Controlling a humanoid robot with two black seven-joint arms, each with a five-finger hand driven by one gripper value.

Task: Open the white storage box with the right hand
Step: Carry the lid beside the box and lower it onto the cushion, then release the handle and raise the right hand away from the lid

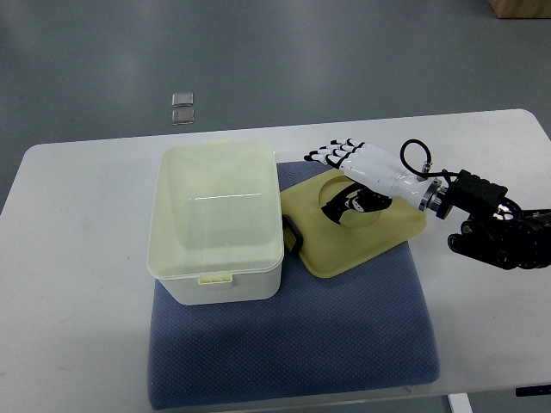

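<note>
Resting on a blue mat (pixel 344 344) spread over a white table (pixel 77 258), the box (pixel 217 225) stood open and looked empty, its pale walls translucent and its rim turned up toward the camera. Its lid (pixel 370 237) lay flat on the mat just to the right, one edge close against the box wall beside a dark latch (pixel 294 236), so the opening appeared to be done or very nearly so. The right hand (pixel 357 163) hovered over the far part of the lid, its arm entering from the right edge; its fingers (pixel 331 155) were stretched out flat and held nothing, though the thumb seemed to dip toward a round hollow in the lid, and whether it touched the plastic could not be told. No left hand showed. Both box and lid looked like thin moulded plastic: light, fairly stiff yet likely to flex at the walls, and smooth enough to slide under a fingertip. Being empty, the box would probably shift on the mat if pushed sideways. The lid's rim, or the edge of its hollow, seemed the best place to take hold, with a gentle pinch. Two small clear squares (pixel 182 107) lay on the floor beyond the table.
</note>
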